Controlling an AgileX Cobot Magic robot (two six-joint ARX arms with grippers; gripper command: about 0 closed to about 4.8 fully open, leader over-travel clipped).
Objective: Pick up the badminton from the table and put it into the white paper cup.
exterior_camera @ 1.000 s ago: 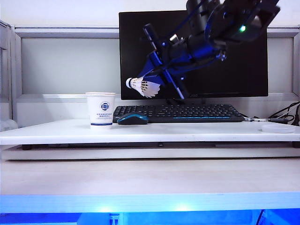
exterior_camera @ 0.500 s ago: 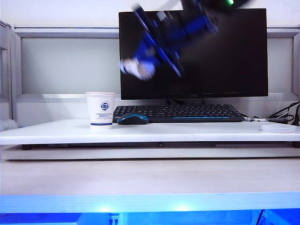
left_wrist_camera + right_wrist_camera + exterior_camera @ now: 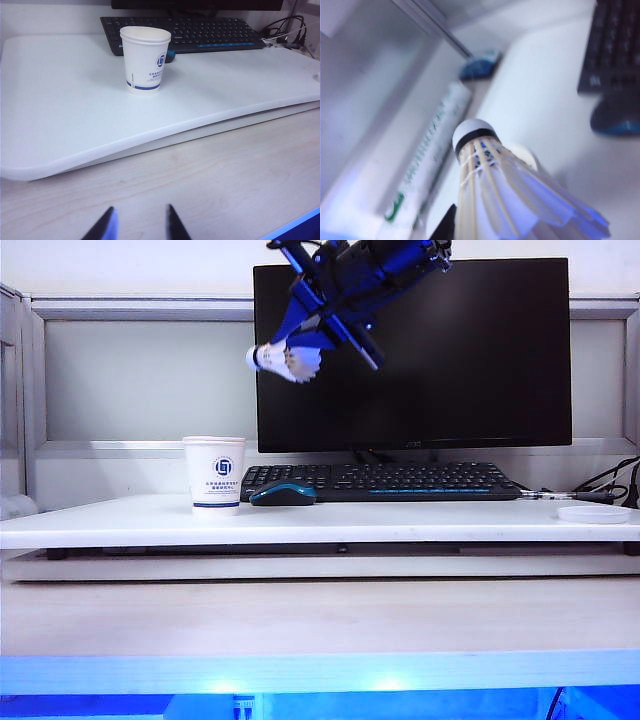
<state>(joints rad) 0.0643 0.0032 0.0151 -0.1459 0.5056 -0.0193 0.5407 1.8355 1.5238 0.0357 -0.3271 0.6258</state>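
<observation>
We have the badminton [image 3: 285, 362] held high in the air in front of the dark monitor [image 3: 470, 350], up and to the right of the white paper cup [image 3: 214, 473], cork tip pointing left and slightly up. Our right gripper [image 3: 322, 340] is clamped on its feather skirt. We judge it very light and fragile: the feathers would crush or splay under a hard squeeze, while the cork is firm but small and rounded, so a gentle hold low on the skirt seems safest. The cup stands upright on the desk [image 3: 400, 525], just beside the mouse [image 3: 283, 494] and near the keyboard [image 3: 400, 480].

Our right wrist view gives the badminton [image 3: 495, 185] close up, with its dark band and stitched quills, plus a long tube [image 3: 432, 160] lying at the desk's edge, which the exterior view misses. Our left wrist view shows the left gripper [image 3: 138, 225] partly open and empty, low over the wooden surface, and the cup's [image 3: 145, 60] open mouth.
</observation>
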